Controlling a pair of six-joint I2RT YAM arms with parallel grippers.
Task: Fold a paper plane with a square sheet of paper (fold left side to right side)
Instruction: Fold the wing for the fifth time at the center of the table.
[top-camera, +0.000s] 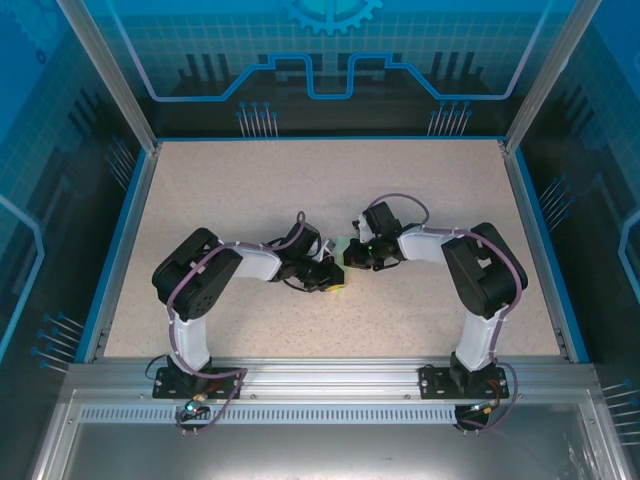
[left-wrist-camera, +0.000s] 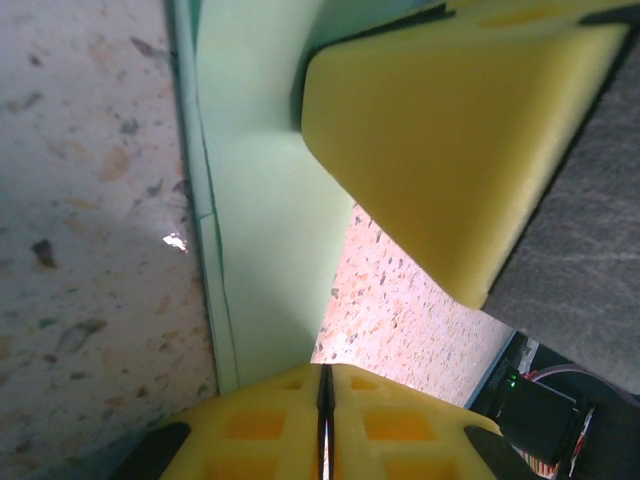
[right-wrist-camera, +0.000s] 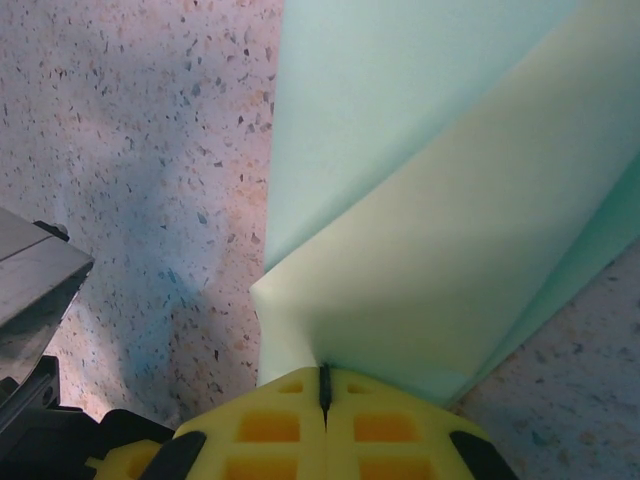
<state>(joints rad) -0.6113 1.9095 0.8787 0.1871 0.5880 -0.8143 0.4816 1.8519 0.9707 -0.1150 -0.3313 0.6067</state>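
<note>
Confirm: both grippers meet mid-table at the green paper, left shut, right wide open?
No, the right gripper is shut too: the right wrist view shows its yellow fingers together, apparently pinching a raised flap of the paper. The rest holds, the left gripper being shut included.

The paper (right-wrist-camera: 400, 150) is plain pale mint green and unmarked, with one raised flap looking yellower. The table (top-camera: 250, 190) is beige, speckled with dark and rust-coloured flecks, and edged in blue. The left gripper (left-wrist-camera: 325, 385) and right gripper (right-wrist-camera: 324, 378) have bright yellow pads on black bodies. The arms (top-camera: 255, 262) are black and white, with purple cables (top-camera: 405, 196). The walls (top-camera: 330, 40) are blue with lighter circuit-line patterns, and the rail (top-camera: 320, 375) is silver.
</note>
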